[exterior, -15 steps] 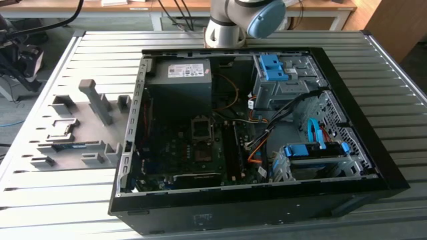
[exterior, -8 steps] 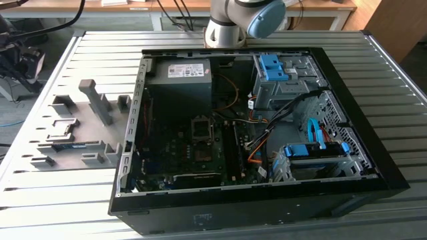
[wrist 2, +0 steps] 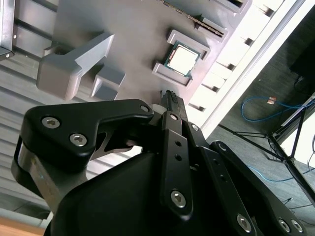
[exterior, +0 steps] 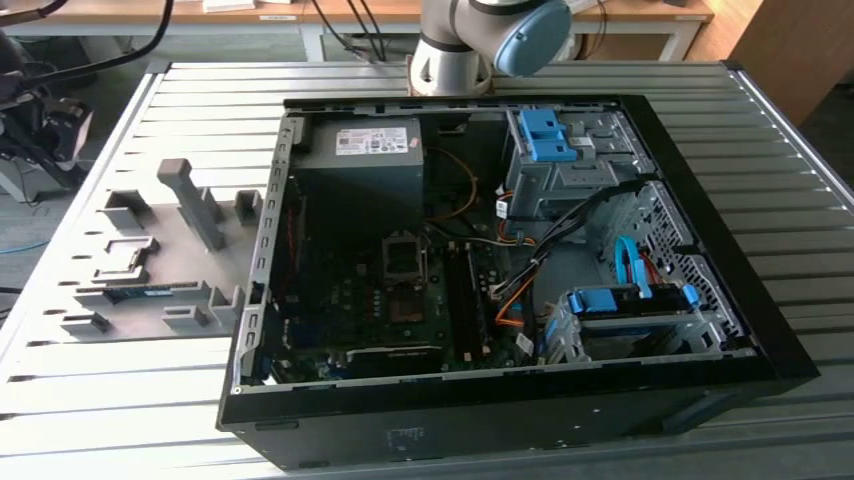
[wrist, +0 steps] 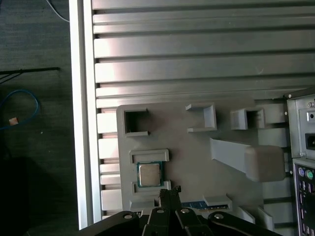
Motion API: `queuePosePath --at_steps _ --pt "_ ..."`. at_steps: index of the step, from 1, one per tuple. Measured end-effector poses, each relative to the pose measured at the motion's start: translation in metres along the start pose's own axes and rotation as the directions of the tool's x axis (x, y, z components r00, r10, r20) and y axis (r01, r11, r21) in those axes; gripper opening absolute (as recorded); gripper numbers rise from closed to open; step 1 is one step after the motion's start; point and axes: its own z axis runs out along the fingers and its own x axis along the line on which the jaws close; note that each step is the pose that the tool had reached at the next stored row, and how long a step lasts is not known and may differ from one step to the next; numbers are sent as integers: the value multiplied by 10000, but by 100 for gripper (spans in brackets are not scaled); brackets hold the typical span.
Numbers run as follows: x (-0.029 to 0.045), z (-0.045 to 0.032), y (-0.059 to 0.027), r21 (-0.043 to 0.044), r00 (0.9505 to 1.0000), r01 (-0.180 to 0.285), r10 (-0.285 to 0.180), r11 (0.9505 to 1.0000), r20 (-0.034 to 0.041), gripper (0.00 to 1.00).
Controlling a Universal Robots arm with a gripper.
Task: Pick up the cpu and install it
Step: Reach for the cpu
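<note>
One question, K to M: why does the cpu [wrist: 149, 174] sit where it does on the grey tray [wrist: 192, 162]?

M to K: We read it as a staging nest. Raised ridges bracket it on two opposite sides, so it lies flat, metal face up, at a fixed spot. The other two edges are left free, probably so fingers can reach in.

K to M: And the hand [wrist: 170, 190]?

M to K: Closed, as we judge from both wrist views, with the fingertips together and nothing between them. It hangs over the tray just beside the cpu, off one corner, and apart from it. It is well above the tray.

K to M: Anything close by?

M to K: A blue-green memory stick [wrist: 197, 204] lies in a neighbouring slot, near the hand's tip.

K to M: Where is the target?

M to K: In the exterior view the tray rests on the slatted counter [exterior: 200, 100], at the exterior view's left of the open computer case [exterior: 467, 435]. The black socket frame [exterior: 404, 255] on the board inside is well apart from the tray. We log the cpu as not yet picked up and not yet installed.
</note>
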Motion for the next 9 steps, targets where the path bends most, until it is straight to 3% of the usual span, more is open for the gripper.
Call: queuePosePath --at_steps 9 --pt "1 51 -2 0 10000 0 0 10000 0 10"
